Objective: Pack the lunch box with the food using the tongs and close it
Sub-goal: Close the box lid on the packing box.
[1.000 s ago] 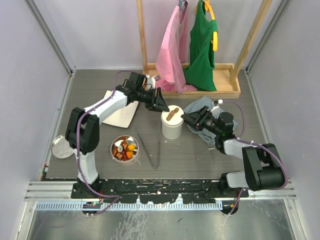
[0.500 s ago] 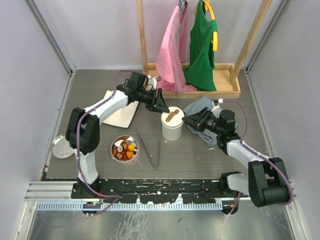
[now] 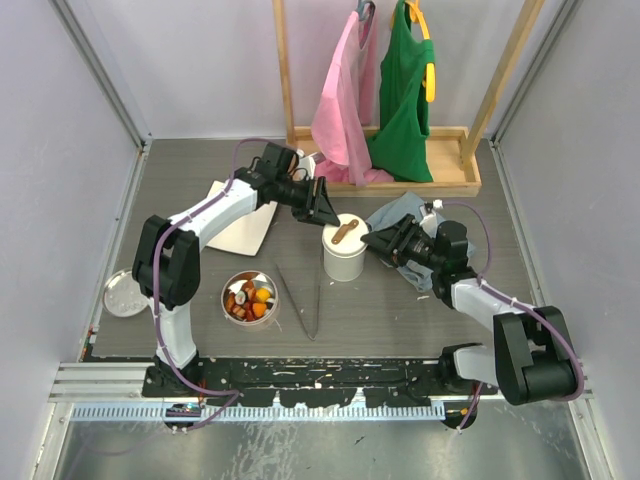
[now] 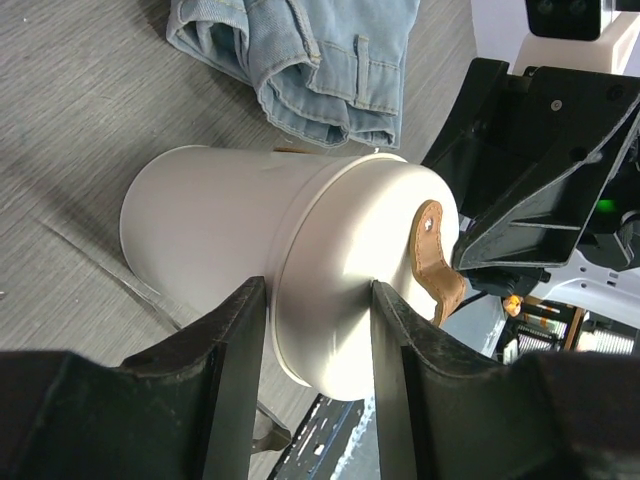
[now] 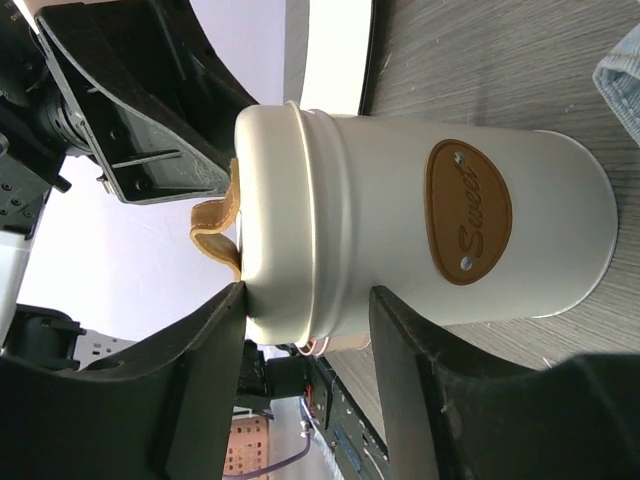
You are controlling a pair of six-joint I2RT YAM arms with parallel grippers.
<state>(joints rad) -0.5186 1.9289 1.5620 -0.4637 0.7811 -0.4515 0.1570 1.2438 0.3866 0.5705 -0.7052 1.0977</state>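
Right pincer (image 3: 371,239) has edged left toward the white canister (image 3: 342,255) between both arms, jaws apart and empty (left pincer (image 3: 327,211) closed on the canister's lid). Tongs (image 3: 293,300) lie untouched below it, beside the food (image 3: 250,298), pointing down-frame.

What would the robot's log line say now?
left fingers: closed on lid of white cylindrical metal tin | right fingers: open, opposite side | grey metal tongs: on table | bite-sized food: in round bowl

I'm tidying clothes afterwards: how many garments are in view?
3: a pink garment and a green garment hang on the wooden rack; blue denim lies on the table beside the white canister.
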